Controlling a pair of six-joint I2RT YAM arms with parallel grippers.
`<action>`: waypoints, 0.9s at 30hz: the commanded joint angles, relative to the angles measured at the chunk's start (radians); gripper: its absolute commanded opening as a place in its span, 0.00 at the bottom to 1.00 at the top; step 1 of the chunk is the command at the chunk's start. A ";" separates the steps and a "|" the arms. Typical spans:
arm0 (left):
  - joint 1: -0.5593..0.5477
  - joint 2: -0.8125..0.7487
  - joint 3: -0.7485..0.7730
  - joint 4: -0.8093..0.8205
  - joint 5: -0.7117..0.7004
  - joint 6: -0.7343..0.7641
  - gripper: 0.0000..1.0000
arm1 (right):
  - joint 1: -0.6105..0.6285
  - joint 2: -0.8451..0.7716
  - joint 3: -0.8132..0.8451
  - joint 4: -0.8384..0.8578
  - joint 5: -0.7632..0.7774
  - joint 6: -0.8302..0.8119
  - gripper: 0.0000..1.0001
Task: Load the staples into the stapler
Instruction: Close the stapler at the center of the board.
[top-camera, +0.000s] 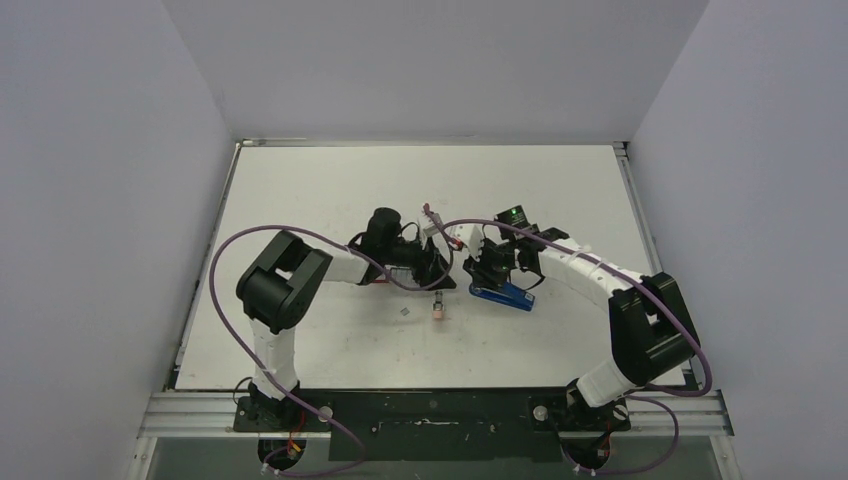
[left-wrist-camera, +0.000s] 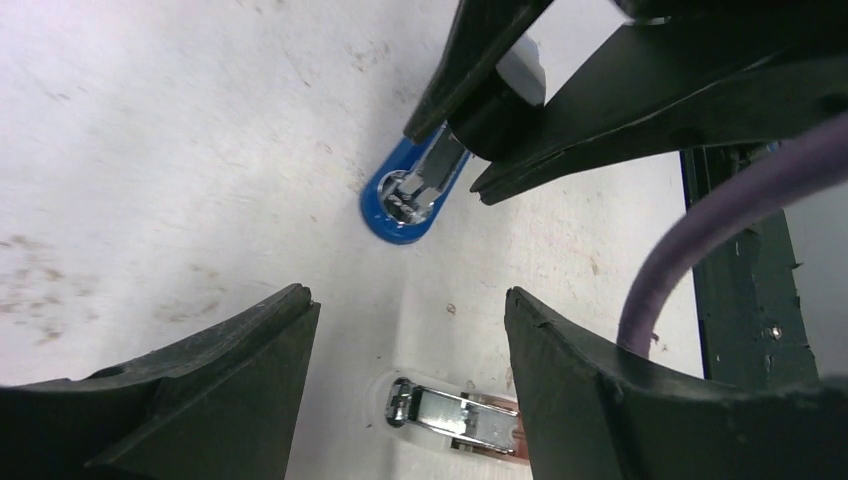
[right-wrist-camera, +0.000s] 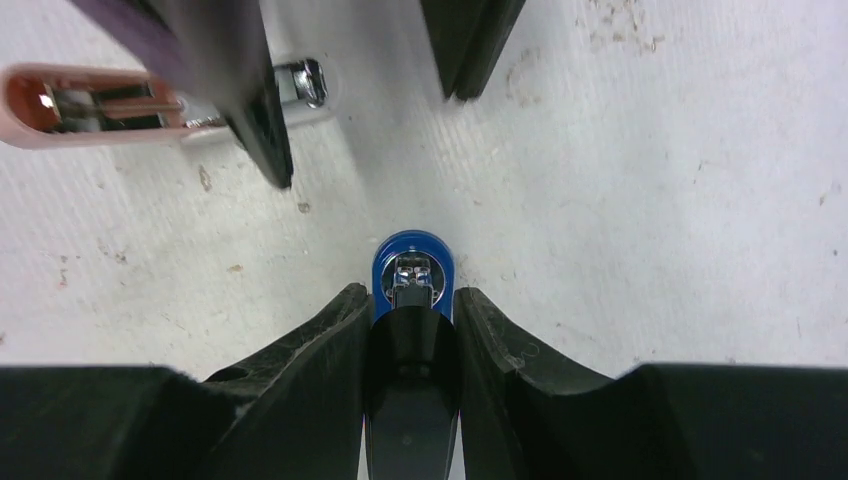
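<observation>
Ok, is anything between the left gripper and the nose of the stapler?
Nothing visible does. Only bare table lies between the left gripper and the blue nose of the stapler, held in the right gripper. The pink-and-chrome piece lies beneath the left gripper's open jaws, short of that gap.

Right of centre on the table (top-camera: 300, 200) lies the stapler (top-camera: 505, 293), flat, running roughly left to right in the top view. The right gripper (right-wrist-camera: 410, 292) is down over it, one finger touching each side, and the stapler's end pokes out past the fingertips toward the other arm. Facing it from the left, the left gripper (left-wrist-camera: 408, 297) hangs near that end, apart from it, fingers spread. On the table below the gap between those fingers lies a small block (left-wrist-camera: 455, 415), nearer the arm bases than the stapler. Just left of the block, a tiny piece (top-camera: 403, 313) sits on the table.
</observation>
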 joint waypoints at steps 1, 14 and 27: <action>0.035 -0.102 0.035 0.134 0.034 -0.010 0.67 | 0.001 -0.001 -0.032 -0.015 0.091 0.021 0.20; 0.058 -0.201 0.088 -0.047 -0.005 0.059 0.70 | -0.007 -0.044 -0.066 -0.030 0.153 0.025 0.72; 0.058 -0.286 0.100 -0.219 -0.062 0.111 0.74 | -0.253 -0.164 -0.162 -0.232 0.125 -0.228 0.77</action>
